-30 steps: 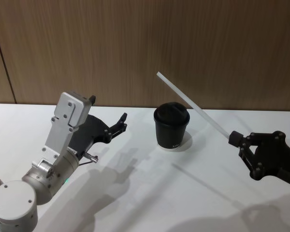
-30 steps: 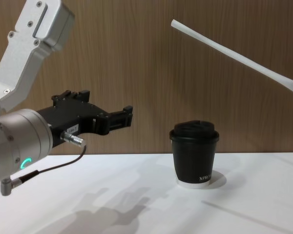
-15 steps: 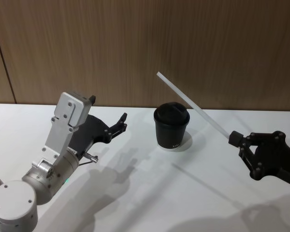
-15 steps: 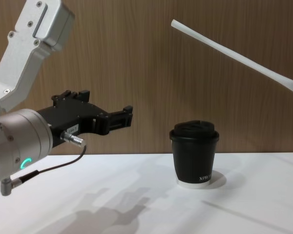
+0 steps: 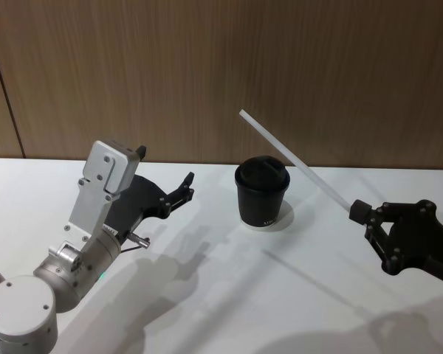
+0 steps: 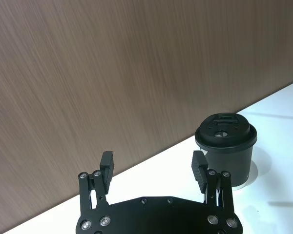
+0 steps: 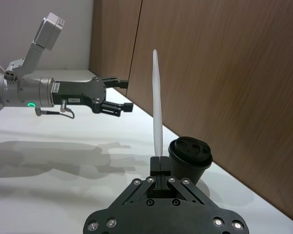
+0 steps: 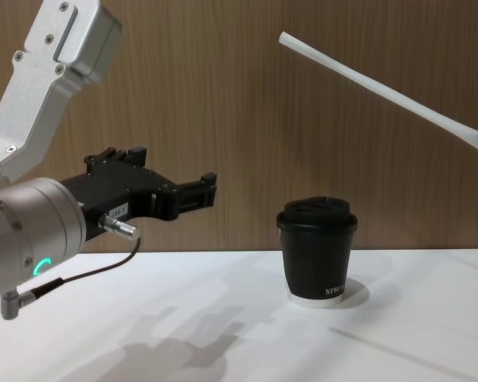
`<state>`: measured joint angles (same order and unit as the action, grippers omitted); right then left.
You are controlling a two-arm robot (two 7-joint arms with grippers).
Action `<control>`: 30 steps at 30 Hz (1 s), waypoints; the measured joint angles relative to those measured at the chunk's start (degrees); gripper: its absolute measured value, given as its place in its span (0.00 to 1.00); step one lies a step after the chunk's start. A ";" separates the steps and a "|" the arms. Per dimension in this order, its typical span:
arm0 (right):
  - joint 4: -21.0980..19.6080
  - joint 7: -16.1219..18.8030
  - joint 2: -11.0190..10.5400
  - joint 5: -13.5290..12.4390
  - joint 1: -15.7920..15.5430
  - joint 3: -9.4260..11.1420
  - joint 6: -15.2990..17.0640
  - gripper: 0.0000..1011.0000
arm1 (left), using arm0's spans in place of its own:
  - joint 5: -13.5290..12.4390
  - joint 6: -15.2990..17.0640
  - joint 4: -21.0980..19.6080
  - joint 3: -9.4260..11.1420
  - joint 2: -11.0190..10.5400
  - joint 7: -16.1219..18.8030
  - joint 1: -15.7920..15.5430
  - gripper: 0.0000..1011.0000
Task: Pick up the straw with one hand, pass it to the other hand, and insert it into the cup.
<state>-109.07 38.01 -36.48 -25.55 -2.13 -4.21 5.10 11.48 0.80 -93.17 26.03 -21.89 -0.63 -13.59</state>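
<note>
i see the right gripper (image 5: pixel 359 212) at the right side of the worktop (image 5: pixel 229 295), its fingers pinched tight on the lower end of the straw (image 5: pixel 295 161). the straw slants up and to the left, with its free tip high above the cup (image 5: pixel 262 195) and clear of it. the cup stands upright toward the back of the worktop, lid on. the left gripper (image 5: pixel 186 187) hovers left of the cup, fingers spread wide and holding nothing.

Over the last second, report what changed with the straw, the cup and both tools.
Nothing visibly changed. The right tool still grips one end of the straw, held aloft at a slant; the left tool stays open and empty, to the left of the cup.
</note>
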 joint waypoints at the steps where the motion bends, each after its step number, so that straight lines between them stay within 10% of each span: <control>1: 0.00 0.00 0.00 0.00 0.00 0.00 0.00 0.00 | 0.00 0.00 0.00 0.00 0.00 0.00 0.00 0.99; 30: 0.00 0.00 0.00 0.00 0.00 0.00 0.00 0.00 | 0.00 0.00 0.00 0.00 0.00 0.00 0.00 0.99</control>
<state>-109.07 38.01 -36.48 -25.55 -2.12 -4.21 5.10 11.48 0.79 -93.17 26.03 -21.89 -0.63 -13.59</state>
